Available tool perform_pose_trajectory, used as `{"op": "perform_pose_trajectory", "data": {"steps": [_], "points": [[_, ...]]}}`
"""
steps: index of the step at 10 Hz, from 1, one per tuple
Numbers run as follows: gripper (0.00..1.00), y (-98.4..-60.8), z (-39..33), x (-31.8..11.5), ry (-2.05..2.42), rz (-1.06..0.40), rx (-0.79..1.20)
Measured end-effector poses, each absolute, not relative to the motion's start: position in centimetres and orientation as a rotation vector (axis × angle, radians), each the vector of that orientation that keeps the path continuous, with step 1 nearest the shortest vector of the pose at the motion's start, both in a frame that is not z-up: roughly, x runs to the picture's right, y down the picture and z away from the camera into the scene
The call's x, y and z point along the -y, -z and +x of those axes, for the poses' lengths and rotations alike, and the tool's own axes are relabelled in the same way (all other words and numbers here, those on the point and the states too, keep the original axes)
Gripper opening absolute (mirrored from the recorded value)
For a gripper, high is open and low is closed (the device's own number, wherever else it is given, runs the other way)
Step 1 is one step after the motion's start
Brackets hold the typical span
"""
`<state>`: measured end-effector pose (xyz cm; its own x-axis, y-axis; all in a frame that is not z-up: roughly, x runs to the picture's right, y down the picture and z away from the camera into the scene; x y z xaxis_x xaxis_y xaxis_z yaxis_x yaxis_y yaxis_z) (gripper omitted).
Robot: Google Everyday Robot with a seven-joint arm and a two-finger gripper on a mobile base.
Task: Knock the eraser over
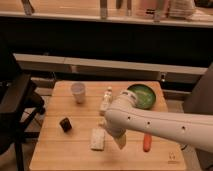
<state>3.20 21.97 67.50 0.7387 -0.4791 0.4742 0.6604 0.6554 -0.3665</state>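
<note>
The eraser [65, 124] is a small dark block standing on the left part of the wooden table [60, 157]. My white arm reaches in from the right across the table's middle. Its gripper [120, 142] points down just right of a flat pale pad [98, 138], well to the right of the eraser and apart from it. The gripper is open and nothing is in it.
A white cup [78, 92] stands at the back left and a small white bottle [106, 99] behind the arm. At the back right is a green bowl [142, 96], and an orange stick-like object [146, 142] lies right of the gripper. A dark chair [17, 107] stands at the left.
</note>
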Motion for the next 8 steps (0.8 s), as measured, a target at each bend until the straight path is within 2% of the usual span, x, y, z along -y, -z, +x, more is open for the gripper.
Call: {"op": "perform_pose_trajectory", "data": {"steps": [8], "points": [[0.80, -67.9, 1.7, -22.8, 0.703, -0.554, 0.391]]}}
